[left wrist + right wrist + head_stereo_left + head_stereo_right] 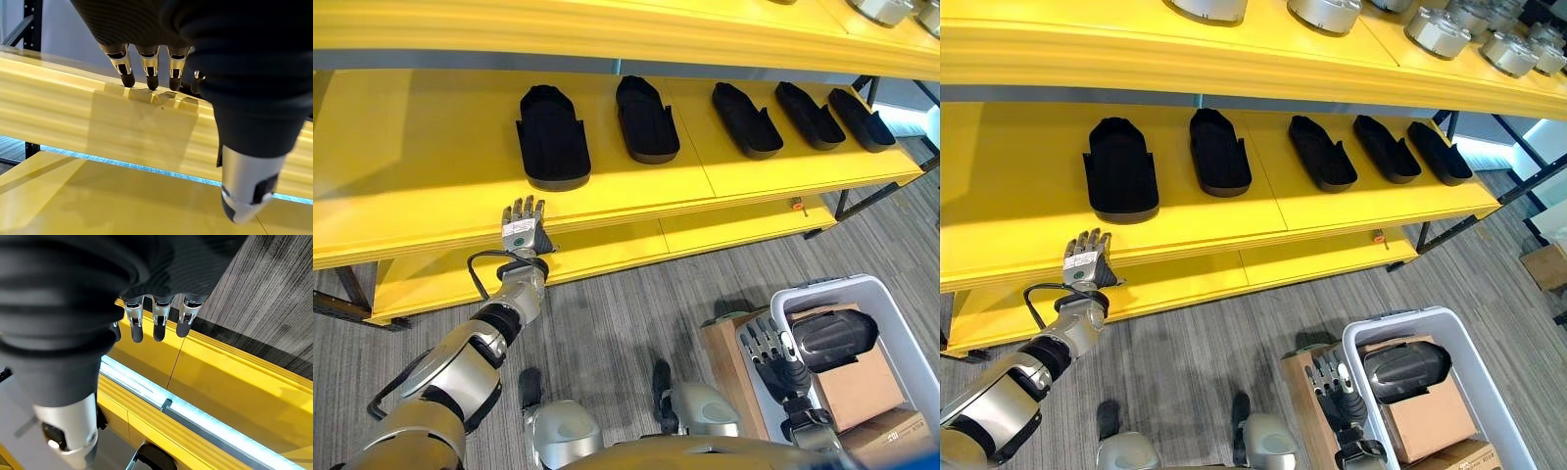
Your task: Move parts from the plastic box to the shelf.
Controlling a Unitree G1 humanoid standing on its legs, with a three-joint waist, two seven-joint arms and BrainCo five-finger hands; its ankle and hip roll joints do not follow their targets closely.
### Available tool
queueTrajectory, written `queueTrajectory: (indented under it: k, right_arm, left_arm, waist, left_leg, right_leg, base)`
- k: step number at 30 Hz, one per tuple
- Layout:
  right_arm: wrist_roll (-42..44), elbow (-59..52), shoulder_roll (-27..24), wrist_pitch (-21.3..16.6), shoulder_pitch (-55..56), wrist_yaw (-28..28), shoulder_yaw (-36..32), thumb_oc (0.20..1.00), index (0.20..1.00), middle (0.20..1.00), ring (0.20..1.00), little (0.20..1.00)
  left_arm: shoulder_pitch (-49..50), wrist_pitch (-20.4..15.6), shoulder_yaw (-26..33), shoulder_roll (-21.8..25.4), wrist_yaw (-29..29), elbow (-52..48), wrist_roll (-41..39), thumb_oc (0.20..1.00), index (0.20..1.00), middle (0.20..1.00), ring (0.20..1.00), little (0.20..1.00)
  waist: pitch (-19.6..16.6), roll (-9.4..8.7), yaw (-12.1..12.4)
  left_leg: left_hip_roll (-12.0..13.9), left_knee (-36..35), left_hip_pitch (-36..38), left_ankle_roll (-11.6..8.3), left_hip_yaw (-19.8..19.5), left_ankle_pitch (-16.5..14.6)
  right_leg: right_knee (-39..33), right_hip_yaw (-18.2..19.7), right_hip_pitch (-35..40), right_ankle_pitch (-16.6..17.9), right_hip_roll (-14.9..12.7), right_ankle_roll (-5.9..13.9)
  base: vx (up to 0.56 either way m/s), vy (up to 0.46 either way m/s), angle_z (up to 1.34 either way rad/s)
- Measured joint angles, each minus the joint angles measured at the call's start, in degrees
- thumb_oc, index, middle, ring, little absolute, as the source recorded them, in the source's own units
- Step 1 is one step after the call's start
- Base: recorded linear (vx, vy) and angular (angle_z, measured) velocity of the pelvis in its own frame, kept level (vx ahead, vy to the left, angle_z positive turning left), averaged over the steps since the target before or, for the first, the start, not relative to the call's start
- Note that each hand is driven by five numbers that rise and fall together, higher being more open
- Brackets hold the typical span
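Parts: one black part (832,338) lies on cartons inside plastic box (891,304); five rest on shelf (421,176). We hover right hand (773,354) beside box, relaxed, empty, for pickup; left hand (524,227) released at shelf edge.

My left arm reaches forward and up from the lower left, silver-grey forearm stretched out, wrist under its dark ribbed cover. My left hand (523,227) is raised with its back toward my head camera, fingers (149,73) straight and side by side, dark tips pointing up (the thumb stands apart, also straight), and nothing is held. My right arm is drawn in low on the right. My right hand (773,354) points forward, palm up, fingers (159,323) extended and relaxed, holding nothing.
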Motion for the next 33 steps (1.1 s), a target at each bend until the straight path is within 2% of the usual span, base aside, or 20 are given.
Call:
queueTrajectory:
  k: [8, 15, 21, 26, 33]
  right_arm:
    - [0.49, -0.99, 0.00, 0.00, 1.43, -0.36, 0.38, 1.000, 1.000, 1.000, 1.000, 1.000]
    - [0.53, -1.83, -0.03, -0.01, 2.09, -0.36, 0.83, 1.000, 1.000, 1.000, 1.000, 1.000]
    - [0.55, -2.11, -0.04, -0.01, 2.19, -0.46, 0.95, 1.000, 1.000, 1.000, 1.000, 1.000]
    - [0.57, -2.15, -1.56, -0.02, 2.64, -0.48, 2.59, 1.000, 1.000, 1.000, 1.000, 1.000]
    - [0.55, -2.14, -1.89, -0.04, 3.44, -0.47, 2.59, 1.000, 1.000, 1.000, 1.000, 1.000]
  left_arm:
    - [-0.05, -0.02, -2.29, -0.52, -2.10, 0.00, 0.00, 1.000, 1.000, 1.000, 1.000, 1.000]
    - [-0.11, -0.28, -5.03, -4.88, -3.59, -0.01, 0.15, 1.000, 1.000, 1.000, 1.000, 1.000]
    - [-0.32, -0.30, -6.97, -6.89, -3.68, -0.05, 1.55, 1.000, 1.000, 1.000, 1.000, 1.000]
    - [-1.14, -0.36, -7.16, -9.05, -3.78, 0.43, 1.51, 1.000, 1.000, 1.000, 1.000, 1.000]
    - [-1.30, -1.00, -7.08, -7.61, -3.77, 1.17, 1.00, 1.000, 1.000, 1.000, 1.000, 1.000]
  waist:
    - [-1.85, -0.23, -0.15]
    - [-4.13, -0.66, -1.02]
    - [-4.21, -0.65, -1.19]
    - [-4.34, -0.69, -1.37]
    - [-4.83, -0.71, -2.42]
  left_leg:
    - [-0.11, 0.00, 0.48, 0.69, -0.05, -0.43]
    - [-0.10, 0.04, 0.56, 1.06, 0.01, -0.54]
    - [-0.02, 0.06, 0.45, 1.13, 0.14, -0.51]
    - [-0.31, 0.09, 0.23, 1.18, 0.08, -0.47]
    - [-0.33, 0.16, 0.23, 1.21, 0.12, -0.49]
  right_leg:
    - [2.94, 0.09, -0.88, -1.74, -0.16, -0.24]
    - [6.97, 0.32, -3.03, -3.88, -0.23, -0.40]
    - [10.98, 0.62, -5.21, -6.08, -0.28, -1.12]
    - [12.44, 0.68, -6.07, -6.73, -0.62, -0.85]
    - [12.76, 0.67, -6.22, -6.95, -0.64, -0.85]
  base:
    - [0.00, 0.000, 0.00]
    - [0.00, -0.001, 0.00]
    - [0.00, -0.001, -0.01]
    - [0.00, 0.000, 0.00]
    - [0.00, 0.000, 0.00]
